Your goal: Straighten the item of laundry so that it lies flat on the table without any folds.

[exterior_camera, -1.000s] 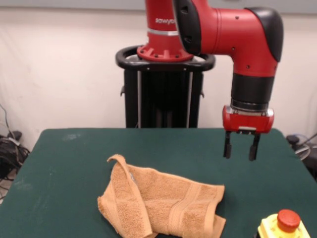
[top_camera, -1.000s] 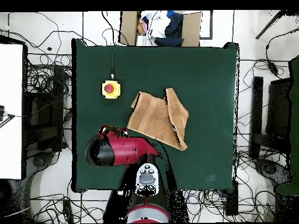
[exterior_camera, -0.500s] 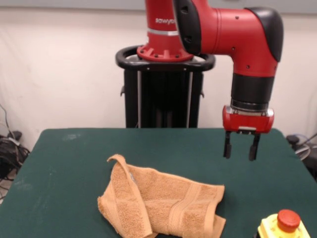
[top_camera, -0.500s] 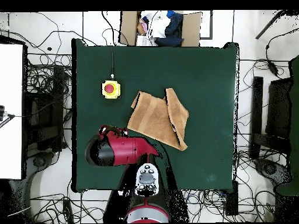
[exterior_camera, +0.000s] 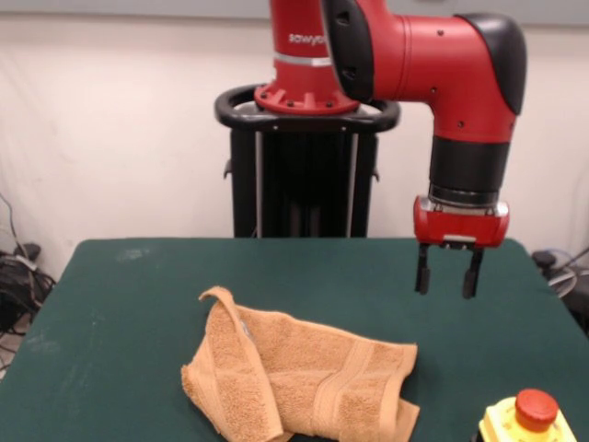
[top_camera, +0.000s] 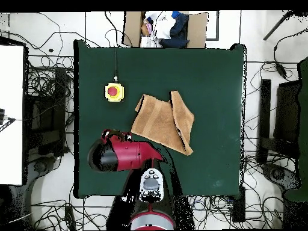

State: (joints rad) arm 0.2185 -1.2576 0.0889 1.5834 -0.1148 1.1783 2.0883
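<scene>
The orange-tan towel [exterior_camera: 299, 378] lies crumpled on the green table [exterior_camera: 129, 304], near the front edge, with one side folded over and a woven band across it. In the overhead view the towel [top_camera: 162, 122] sits near the table's middle with a flap folded over on its right side. My gripper [exterior_camera: 447, 284] hangs open and empty above the table, to the right of and behind the towel, apart from it. In the overhead view the arm [top_camera: 123, 155] covers the gripper.
A yellow box with a red button [exterior_camera: 529, 419] stands at the front right corner; it also shows in the overhead view [top_camera: 114, 91] with a cable. A cardboard box with clothes [top_camera: 165, 27] sits beyond the table's far edge. Cables lie around the table.
</scene>
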